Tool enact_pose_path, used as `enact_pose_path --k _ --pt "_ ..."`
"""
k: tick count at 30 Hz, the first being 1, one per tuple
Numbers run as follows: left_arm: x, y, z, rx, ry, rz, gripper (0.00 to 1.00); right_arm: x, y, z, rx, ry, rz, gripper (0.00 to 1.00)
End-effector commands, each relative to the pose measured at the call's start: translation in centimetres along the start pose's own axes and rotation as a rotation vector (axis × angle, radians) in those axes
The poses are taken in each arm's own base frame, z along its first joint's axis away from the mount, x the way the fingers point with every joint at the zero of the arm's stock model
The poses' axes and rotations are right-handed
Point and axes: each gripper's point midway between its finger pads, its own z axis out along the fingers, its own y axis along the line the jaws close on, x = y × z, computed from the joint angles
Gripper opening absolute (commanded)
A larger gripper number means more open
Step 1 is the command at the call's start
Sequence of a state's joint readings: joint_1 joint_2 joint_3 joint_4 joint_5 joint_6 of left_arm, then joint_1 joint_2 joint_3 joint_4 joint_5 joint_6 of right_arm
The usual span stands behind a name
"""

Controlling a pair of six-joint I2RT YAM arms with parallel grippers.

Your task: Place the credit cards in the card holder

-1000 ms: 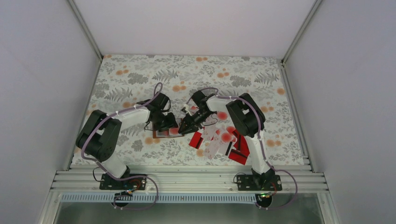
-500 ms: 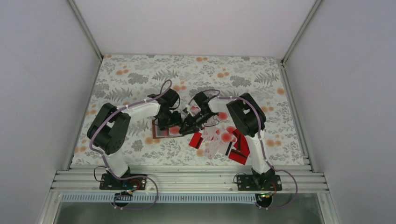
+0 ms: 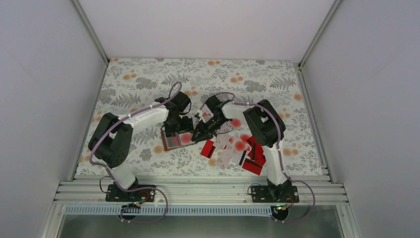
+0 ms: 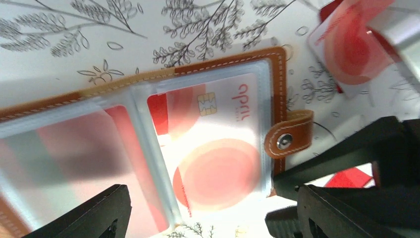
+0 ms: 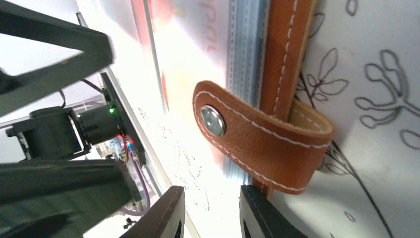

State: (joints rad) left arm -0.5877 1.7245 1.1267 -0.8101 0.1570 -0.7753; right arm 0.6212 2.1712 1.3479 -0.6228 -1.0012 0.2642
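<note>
Floral cloth (image 3: pixel 148 79) covers the table inside a plain white-walled booth. At the left of the overhead view the left arm (image 3: pixel 133 121) reaches in toward the centre. The left gripper (image 3: pixel 174 130) hangs over the card holder (image 3: pixel 177 139), which lies open and flat just left of the middle of the cloth.

In the left wrist view the two dark fingers (image 4: pixel 94 213) sit at the bottom corners of the frame. The jaws are spread wide, with nothing between them but the holder below. The holder has a brown stitched border and clear sleeves. The left sleeve is blurred and shows something reddish. The right sleeve holds a white card (image 4: pixel 218 148) with red blotches and a gold chip. A brown strap (image 4: pixel 289 134) with a metal snap sticks out from the holder's right edge. A loose blotched card (image 4: pixel 351 44) lies on the cloth at the upper right of that frame.

The right gripper (image 3: pixel 202 132) meets the holder's right edge from the right. In the right wrist view its jaws are narrow, with only a slim gap. The tips sit at the brown edge just below the strap, and I cannot tell whether they pinch anything.

Farther right, below centre, the remaining credit cards (image 3: pixel 237 148) lie in an overlapping heap, some solid red and some white with red spots.
</note>
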Motion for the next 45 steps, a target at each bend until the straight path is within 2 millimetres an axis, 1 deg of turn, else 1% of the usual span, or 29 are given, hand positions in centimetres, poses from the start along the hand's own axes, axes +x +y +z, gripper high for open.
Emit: enact_pose_path --k 1,5,7,11,14,16,17,21,25,29,37,45 --pt "-0.9 -0.9 -3.4 0.020 -0.080 0.057 0.82 -0.3 0.0 -1.2 0.088 -0.029 -0.022 0.30" --pt "-0.7 -1.0 -4.5 0.059 -0.117 0.091 0.74 -0.6 1.7 -1.8 0.053 -0.035 -0.043 0.31" --pt "-0.4 -0.7 -4.5 0.063 -0.123 0.106 0.65 -0.7 2.8 -2.2 0.027 -0.039 -0.053 0.33" --pt "0.1 0.3 -3.8 0.041 -0.116 0.131 0.45 -0.9 4.6 -2.7 -0.022 -0.047 -0.064 0.34" --pt "0.4 1.0 -3.2 0.047 -0.108 0.131 0.30 -1.3 4.9 -2.7 -0.032 -0.060 -0.052 0.34" --pt "0.6 1.4 -2.8 0.053 -0.100 0.127 0.23 -1.7 4.7 -2.7 -0.018 -0.075 -0.035 0.34" --pt "0.6 1.6 -2.6 0.053 -0.094 0.126 0.21 -1.9 4.5 -2.7 -0.011 -0.084 -0.026 0.35" --pt "0.9 2.2 -1.4 0.054 -0.075 0.129 0.15 -2.4 4.3 -2.5 0.007 -0.104 -0.005 0.35" --pt "1.1 2.2 -0.2 0.080 -0.046 0.129 0.14 -2.5 3.7 -2.2 0.029 -0.108 0.010 0.34" --pt "0.8 2.3 0.3 0.066 -0.038 0.133 0.11 -2.7 3.2 -1.9 0.029 -0.105 0.025 0.34" --pt "1.2 2.8 1.3 0.055 -0.016 0.134 0.07 -2.7 3.1 -1.3 0.006 -0.086 0.026 0.34" --pt "1.2 3.1 1.7 0.040 -0.009 0.136 0.05 -2.4 2.6 -0.5 0.002 -0.063 0.032 0.34"
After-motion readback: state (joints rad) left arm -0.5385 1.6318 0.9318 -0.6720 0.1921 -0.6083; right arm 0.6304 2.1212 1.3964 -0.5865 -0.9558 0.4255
